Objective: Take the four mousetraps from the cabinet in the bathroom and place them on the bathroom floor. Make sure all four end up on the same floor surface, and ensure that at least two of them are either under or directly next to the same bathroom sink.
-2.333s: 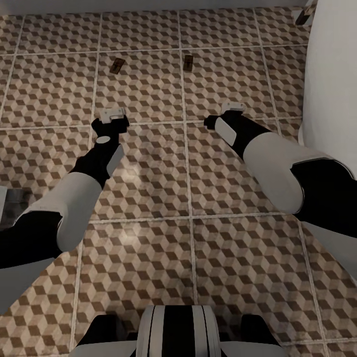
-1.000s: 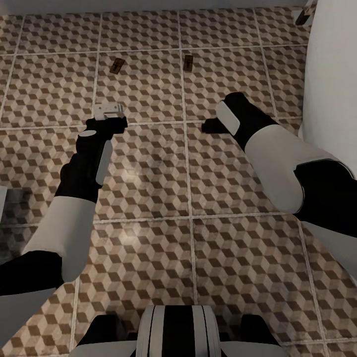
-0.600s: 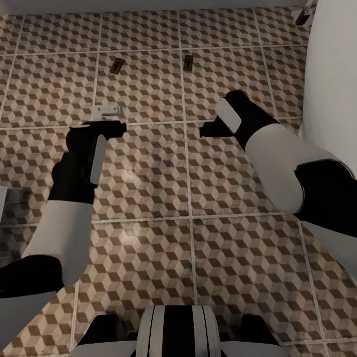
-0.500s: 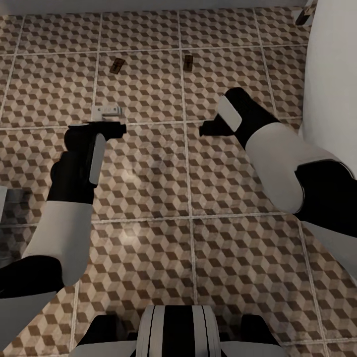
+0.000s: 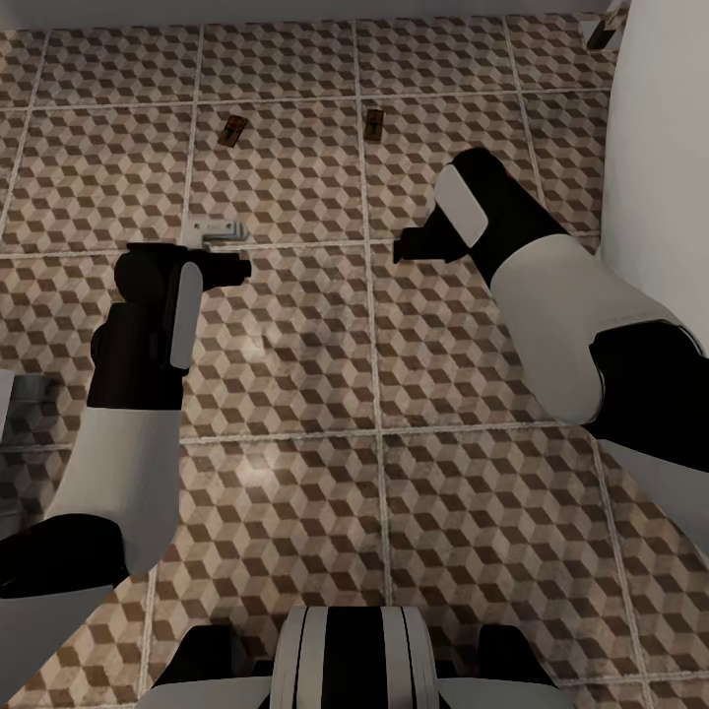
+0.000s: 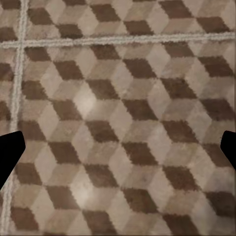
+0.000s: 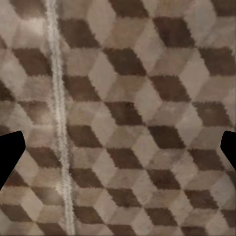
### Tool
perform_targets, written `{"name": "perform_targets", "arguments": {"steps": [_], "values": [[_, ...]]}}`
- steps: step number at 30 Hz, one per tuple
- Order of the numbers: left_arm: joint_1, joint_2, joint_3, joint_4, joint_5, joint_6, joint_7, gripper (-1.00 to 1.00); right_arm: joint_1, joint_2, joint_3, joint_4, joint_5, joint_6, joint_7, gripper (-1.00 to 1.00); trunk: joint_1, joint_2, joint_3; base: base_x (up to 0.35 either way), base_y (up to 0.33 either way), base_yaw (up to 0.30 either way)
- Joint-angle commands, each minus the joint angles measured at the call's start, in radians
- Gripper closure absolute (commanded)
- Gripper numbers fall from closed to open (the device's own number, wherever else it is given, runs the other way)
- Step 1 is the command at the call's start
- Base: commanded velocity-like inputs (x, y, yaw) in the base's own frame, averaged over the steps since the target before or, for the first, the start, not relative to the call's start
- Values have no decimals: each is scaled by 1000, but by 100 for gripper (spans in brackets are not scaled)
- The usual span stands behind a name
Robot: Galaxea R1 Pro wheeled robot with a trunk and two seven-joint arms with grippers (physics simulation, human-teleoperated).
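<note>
Two mousetraps lie on the bathroom floor [image 5: 295, 345] in the upper part of the head view, one [image 5: 232, 130] left of centre and one [image 5: 373, 122] just right of it, well apart. Below them, the left gripper [image 5: 219, 234] sits at centre left and the right gripper [image 5: 406, 243] at centre right. A white fixture [image 5: 660, 148] fills the right edge.

The two mousetraps [image 5: 232, 130] [image 5: 374, 122] on the bathroom floor [image 5: 295, 345] are too small to show their wire parts, and a third dark piece [image 5: 603, 28] is cut by the top edge.
</note>
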Motion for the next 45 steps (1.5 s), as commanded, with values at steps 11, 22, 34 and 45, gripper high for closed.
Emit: {"name": "perform_targets", "arguments": {"steps": [11, 22, 34, 45], "values": [[101, 0, -2, -119, 10, 6, 6, -100, 0, 0, 4, -17, -69, 2, -11, -100, 0, 0, -1, 0, 0, 0], [150, 2, -2, -164, 12, 6, 6, -100, 11, 0, 6, -20, -84, 2, -12, -100, 0, 0, -1, 0, 0, 0], [159, 6, -3, -176, 21, 6, 4, -100, 18, 0, 4, -20, -86, 2, -12, -100, 0, 0, -1, 0, 0, 0], [162, 3, -5, -217, 32, 6, 1, -100, 22, 0, 5, -20, -81, 2, -12, -100, 0, 0, -1, 0, 0, 0]]}}
